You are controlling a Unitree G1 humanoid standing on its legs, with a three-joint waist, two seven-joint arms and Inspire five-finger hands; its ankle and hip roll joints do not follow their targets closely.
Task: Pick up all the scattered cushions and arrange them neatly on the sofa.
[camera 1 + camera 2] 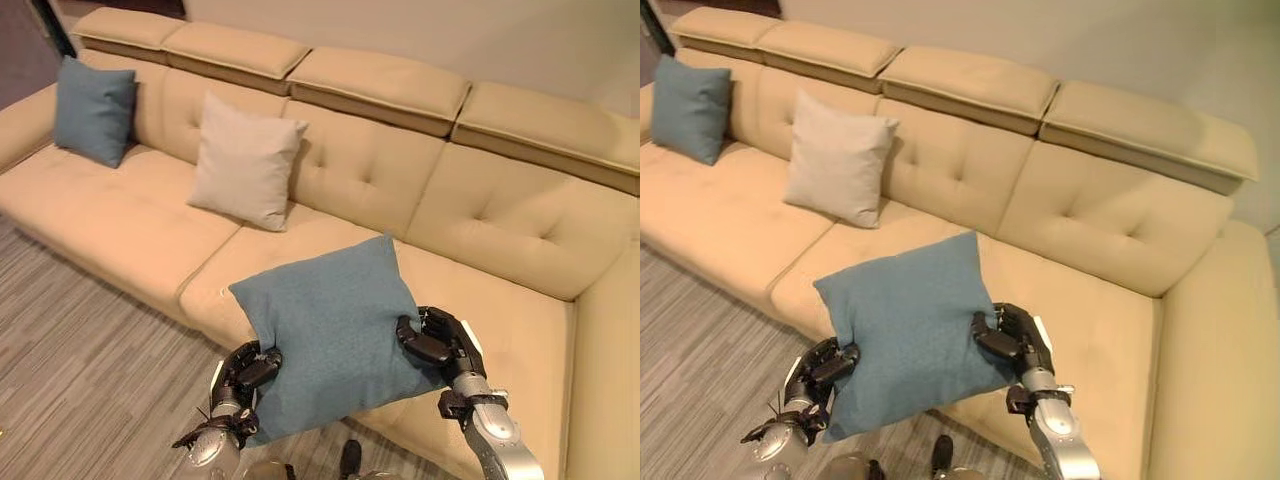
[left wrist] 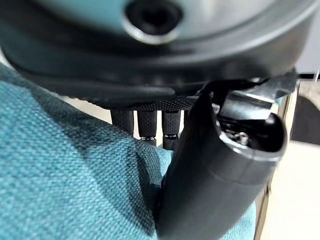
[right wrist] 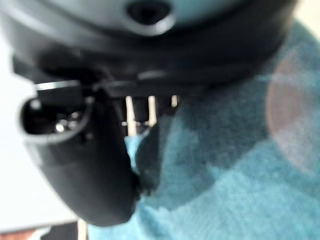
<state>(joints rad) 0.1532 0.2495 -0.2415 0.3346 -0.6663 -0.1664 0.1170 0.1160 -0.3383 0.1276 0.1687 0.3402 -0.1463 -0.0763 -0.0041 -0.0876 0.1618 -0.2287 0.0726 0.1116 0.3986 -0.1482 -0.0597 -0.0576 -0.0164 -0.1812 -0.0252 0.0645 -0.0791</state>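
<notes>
A teal cushion point(image 1: 335, 330) hangs between both hands in front of the sofa's right seat. My left hand point(image 1: 248, 372) pinches its lower left edge, thumb pressed into the cloth point(image 2: 75, 170). My right hand point(image 1: 432, 342) clamps its right edge, thumb point(image 3: 95, 165) curled onto the fabric point(image 3: 225, 165). A beige cushion point(image 1: 243, 160) leans upright against the sofa's backrest left of centre. Another teal cushion point(image 1: 94, 110) stands in the far left corner of the sofa.
The tan sofa point(image 1: 500, 215) runs across the view, with a side section point(image 1: 605, 390) on the right. Its right seat point(image 1: 520, 330) is bare. Grey striped flooring point(image 1: 80, 350) lies in front at the left.
</notes>
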